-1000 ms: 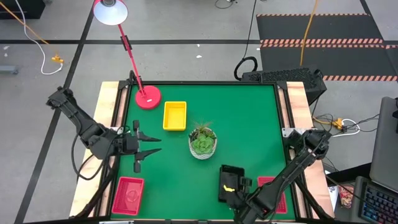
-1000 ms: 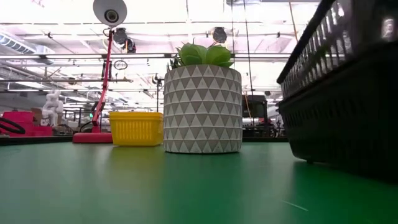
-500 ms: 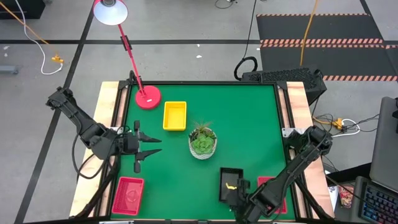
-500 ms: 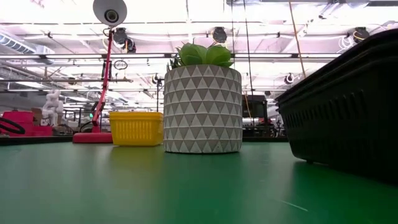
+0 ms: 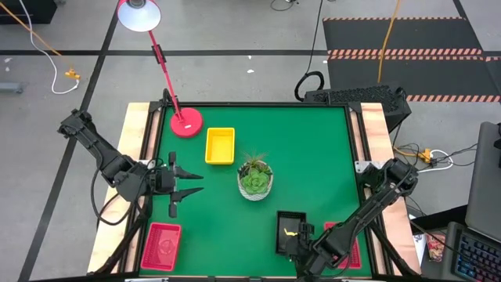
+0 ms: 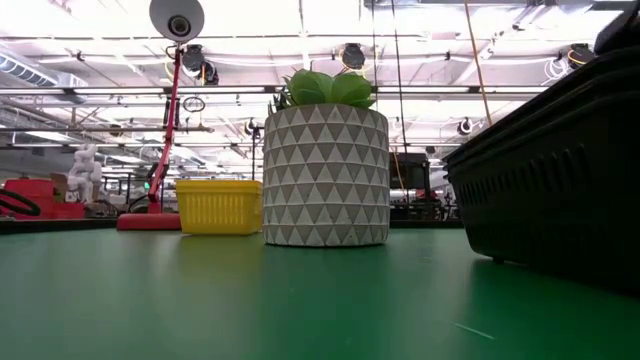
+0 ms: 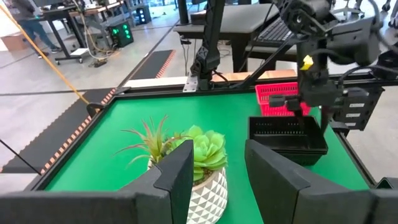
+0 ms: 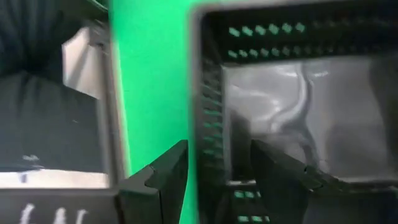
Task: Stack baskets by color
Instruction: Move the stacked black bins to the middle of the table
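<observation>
The black basket (image 5: 289,231) sits flat on the green worktop (image 5: 313,157) near its front edge, just left of a red basket (image 5: 344,239) that the right arm partly covers. The right gripper (image 5: 301,249) hangs at the black basket's near rim with its jaws apart, straddling the wall, not clamped. Risk as I see it: if it pulls away at an angle, 1 finger could snag the mesh wall and drag or tip the basket. The succulent pot (image 5: 255,178) is close by too. The left gripper (image 5: 188,182) waits, jaws apart, far off on the left side.
</observation>
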Robot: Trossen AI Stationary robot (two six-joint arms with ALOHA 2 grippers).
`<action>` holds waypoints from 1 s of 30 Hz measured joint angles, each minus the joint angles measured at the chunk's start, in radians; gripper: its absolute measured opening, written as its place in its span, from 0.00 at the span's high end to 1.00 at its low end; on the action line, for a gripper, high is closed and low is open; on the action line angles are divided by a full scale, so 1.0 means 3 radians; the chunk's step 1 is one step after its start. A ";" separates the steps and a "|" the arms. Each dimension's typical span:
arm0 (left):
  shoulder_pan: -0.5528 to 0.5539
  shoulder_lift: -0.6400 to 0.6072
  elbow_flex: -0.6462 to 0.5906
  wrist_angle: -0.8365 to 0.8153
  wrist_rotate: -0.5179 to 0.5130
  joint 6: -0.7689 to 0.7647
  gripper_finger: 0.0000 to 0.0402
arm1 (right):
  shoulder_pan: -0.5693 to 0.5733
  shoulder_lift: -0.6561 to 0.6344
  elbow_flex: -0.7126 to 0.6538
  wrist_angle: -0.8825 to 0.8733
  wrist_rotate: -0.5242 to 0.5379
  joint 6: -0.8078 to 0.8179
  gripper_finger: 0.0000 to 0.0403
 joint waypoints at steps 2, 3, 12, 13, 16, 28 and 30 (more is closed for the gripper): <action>0.0000 0.0000 0.0000 0.0003 0.0000 0.0006 0.63 | -0.0022 0.0000 -0.0078 0.0000 0.0002 -0.0023 0.59; 0.0000 0.0000 0.0000 0.0003 0.0000 0.0006 0.63 | -0.0036 0.0000 -0.0116 -0.0013 0.0005 -0.0041 0.59; -0.0004 0.0001 0.0000 -0.0021 0.0000 -0.0050 0.63 | -0.0389 0.0000 -0.0332 -0.0235 0.0036 -0.0328 0.59; -0.0009 0.0000 0.0000 -0.0021 0.0000 -0.0054 0.63 | -0.0431 0.0000 -0.0366 -0.0239 0.0037 -0.0373 0.59; -0.0013 0.0001 0.0000 -0.0021 0.0000 -0.0057 0.63 | -0.0553 -0.0007 -0.0435 -0.0368 0.0041 -0.0575 0.59; -0.0013 0.0001 0.0000 -0.0060 -0.0001 -0.0089 0.63 | -0.1061 -0.0201 -0.0491 -0.1203 0.0316 -0.1126 0.76; -0.0013 0.0001 0.0000 -0.0086 -0.0001 -0.0125 0.63 | -0.1129 -0.0297 -0.0490 -0.1217 0.0371 -0.1215 0.77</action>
